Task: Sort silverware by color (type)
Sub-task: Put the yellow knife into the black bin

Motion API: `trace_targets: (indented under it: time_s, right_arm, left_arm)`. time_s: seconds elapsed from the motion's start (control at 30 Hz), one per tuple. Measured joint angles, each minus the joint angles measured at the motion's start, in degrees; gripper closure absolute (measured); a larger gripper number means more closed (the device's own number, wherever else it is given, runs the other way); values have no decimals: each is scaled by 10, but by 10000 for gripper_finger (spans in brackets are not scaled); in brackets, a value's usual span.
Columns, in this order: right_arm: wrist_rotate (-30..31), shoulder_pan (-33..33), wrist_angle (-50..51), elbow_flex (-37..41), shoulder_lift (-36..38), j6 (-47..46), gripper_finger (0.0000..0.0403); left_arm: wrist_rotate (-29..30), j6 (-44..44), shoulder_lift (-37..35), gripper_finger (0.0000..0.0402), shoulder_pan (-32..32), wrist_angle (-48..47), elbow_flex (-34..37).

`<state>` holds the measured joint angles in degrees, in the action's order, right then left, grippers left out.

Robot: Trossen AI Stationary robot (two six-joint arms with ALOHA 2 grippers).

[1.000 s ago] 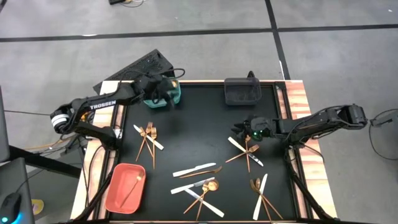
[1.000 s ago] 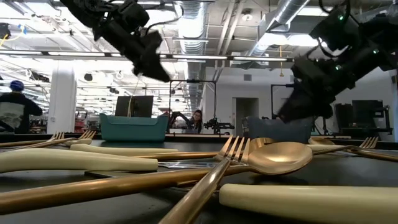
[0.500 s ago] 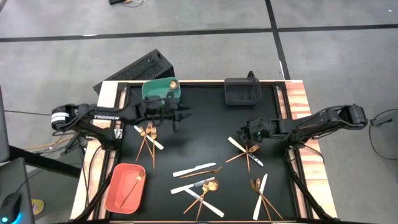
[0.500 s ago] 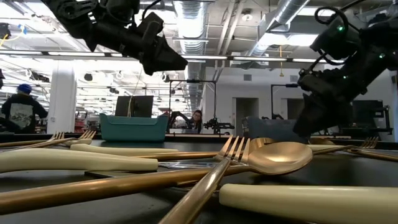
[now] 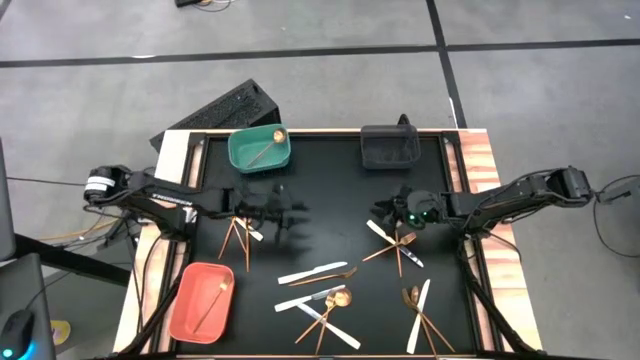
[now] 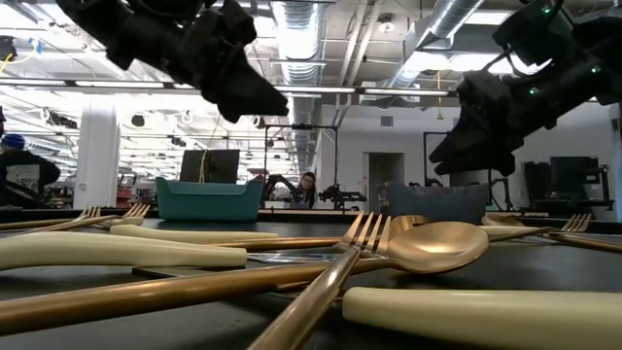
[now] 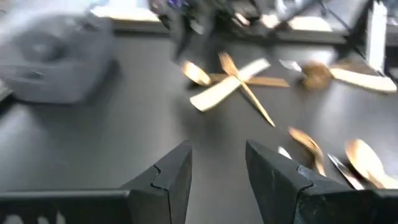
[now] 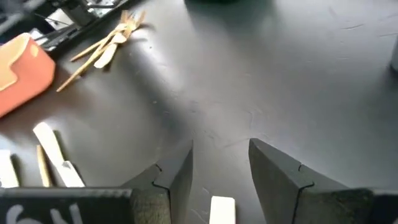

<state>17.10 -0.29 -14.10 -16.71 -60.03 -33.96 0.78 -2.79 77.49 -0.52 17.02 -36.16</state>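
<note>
The left pincer [image 5: 283,212], empty and part-open, had swung back from the teal bin [image 5: 259,149], leaving a gold spoon [image 5: 266,144] inside, while the right pincer [image 5: 390,213] hovered wide over the crossed silverware [image 5: 395,244].

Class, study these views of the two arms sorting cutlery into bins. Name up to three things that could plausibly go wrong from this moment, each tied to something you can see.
1. The right gripper, open and empty, hovers over a crossed pile of a knife and gold utensils; it might pinch two types at once.
2. The left gripper, open and empty, hangs beside another crossed pile; descending could nudge or scatter it.
3. The teal bin and salmon bin each hold one gold utensil, so a mis-sorted piece may be hard to spot.
</note>
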Motion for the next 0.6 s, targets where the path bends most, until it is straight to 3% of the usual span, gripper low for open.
trace_targets:
  time_s: [0.33, 0.6]
  right_arm:
    - [11, -1, -10, 0, 0, -1, 228]
    - [13, -17, -17, 0, 0, -1, 228]
  left_arm:
    - [26, -77, 164, 264, 140, 9, -5]
    - [57, -110, 248, 264, 196, 33, -39]
